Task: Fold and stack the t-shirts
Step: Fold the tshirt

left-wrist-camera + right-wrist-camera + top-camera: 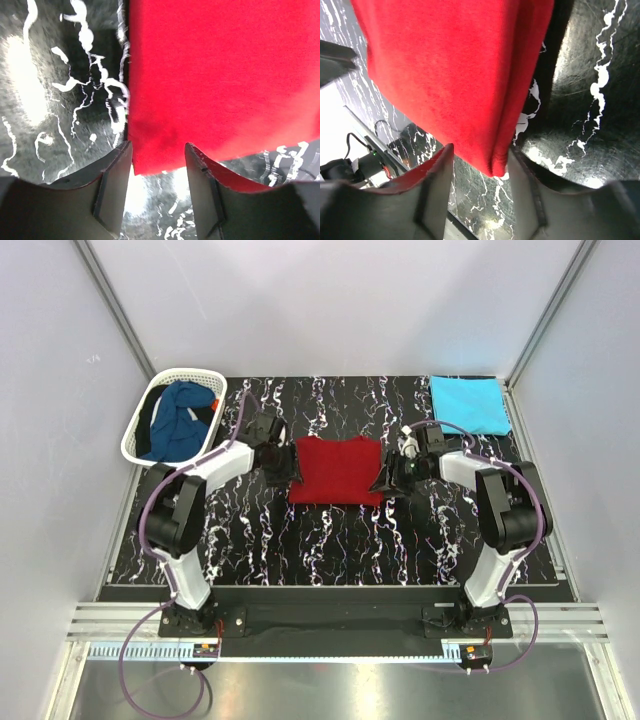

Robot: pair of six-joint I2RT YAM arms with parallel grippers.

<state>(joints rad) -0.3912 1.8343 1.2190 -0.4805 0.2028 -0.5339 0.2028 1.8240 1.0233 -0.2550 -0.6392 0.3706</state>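
Observation:
A deep red t-shirt (pixel 337 470) lies folded into a rectangle on the middle of the black marbled table (pixel 330 540). My left gripper (pixel 283 468) sits at its left edge. In the left wrist view the gripper (pixel 158 147) is open, with the red t-shirt's (pixel 225 75) near corner just between the fingertips and unpinched. My right gripper (pixel 385 480) sits at the shirt's right edge. It is open too (pixel 480 150), straddling the folded corner of the red cloth (pixel 455 75). A turquoise t-shirt (pixel 469 404) lies folded at the back right. A dark blue t-shirt (pixel 180 420) is crumpled in the basket.
The white lattice basket (pixel 136 435) stands at the back left corner, partly off the table. Pale walls and metal posts enclose the table on three sides. Both arms' bases are bolted at the near edge.

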